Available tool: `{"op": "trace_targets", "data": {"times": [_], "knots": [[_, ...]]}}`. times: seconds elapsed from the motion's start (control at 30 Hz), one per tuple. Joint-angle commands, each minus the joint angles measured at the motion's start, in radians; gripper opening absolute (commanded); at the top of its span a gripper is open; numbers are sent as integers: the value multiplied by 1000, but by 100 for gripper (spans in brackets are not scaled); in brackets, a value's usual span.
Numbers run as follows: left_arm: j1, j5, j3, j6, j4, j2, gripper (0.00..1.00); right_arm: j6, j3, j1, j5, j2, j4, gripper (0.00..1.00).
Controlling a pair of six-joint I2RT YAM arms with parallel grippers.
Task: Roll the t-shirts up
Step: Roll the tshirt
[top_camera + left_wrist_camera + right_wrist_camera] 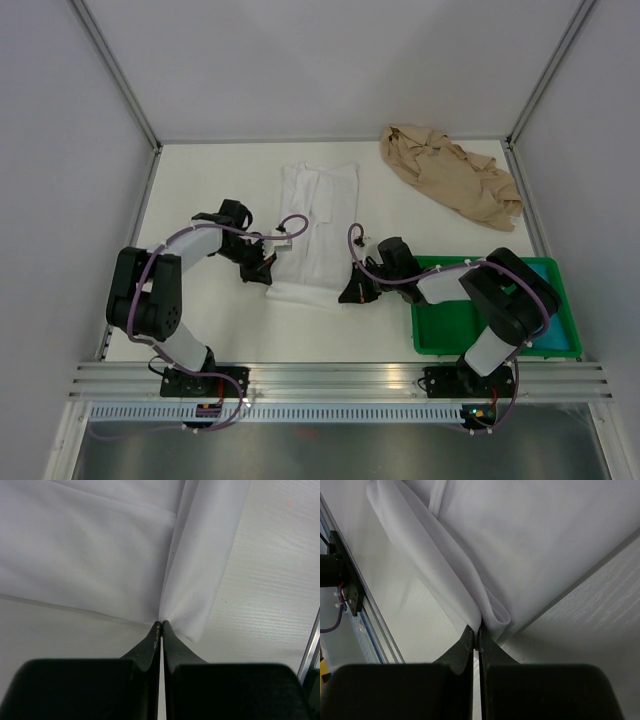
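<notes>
The white t-shirt (315, 235) lies flat just left of the middle of the top view, folded lengthwise into a narrow strip that runs from the upper centre down toward the arms, on the white table (200, 190). Its near end is the part being worked. The left gripper (268, 262) sits at the strip's lower-left corner and the right gripper (352, 290) at its lower-right corner. In each wrist view the dark fingertips are pressed together with a fold of white cloth caught between them: the left pinches a corner where the fabric gathers to a point, and the right pinches a doubled edge that curls over just above its tips. This looks like the very start of the rolling step, with both corners of the near hem gripped and a first turn of the roll already formed. The next move probably calls for lifting the hem a little and carrying it over and away from the arms, both hands level and in step, so the next turn lands straight and tight rather than skewed. A thin pinch like this could slip if pulled hard. By count there are two t-shirts: this white one and a tan t-shirt (450, 180) crumpled in a heap at the upper right, well apart and untouched. There is one green tray (450, 325) at the lower right beneath the right arm, and two grippers.
</notes>
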Motion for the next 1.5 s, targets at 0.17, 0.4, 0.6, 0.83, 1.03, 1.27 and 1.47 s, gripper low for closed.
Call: {"op": "trace_targets", "data": {"times": [0.17,0.4,0.6,0.83,1.03,1.27,1.47], "knots": [[5,-24,57,-117,48,82,2,31,45,-10,66,-4,-82,1],[5,-85,57,-141,88,37,31,-47,129,-10,112,18,-229,2],[8,-180,86,-193,95,-81,41,-72,154,-10,75,22,-260,1],[7,-265,261,-225,-139,-88,35,-75,194,-13,110,42,-312,0],[-90,-145,104,-351,-1,-290,29,-77,223,-14,132,38,-349,0],[-242,-308,19,-486,245,-261,24,-83,246,-16,141,47,-390,0],[-277,-329,-50,-508,381,-165,23,-72,255,-16,162,51,-385,0]]}}
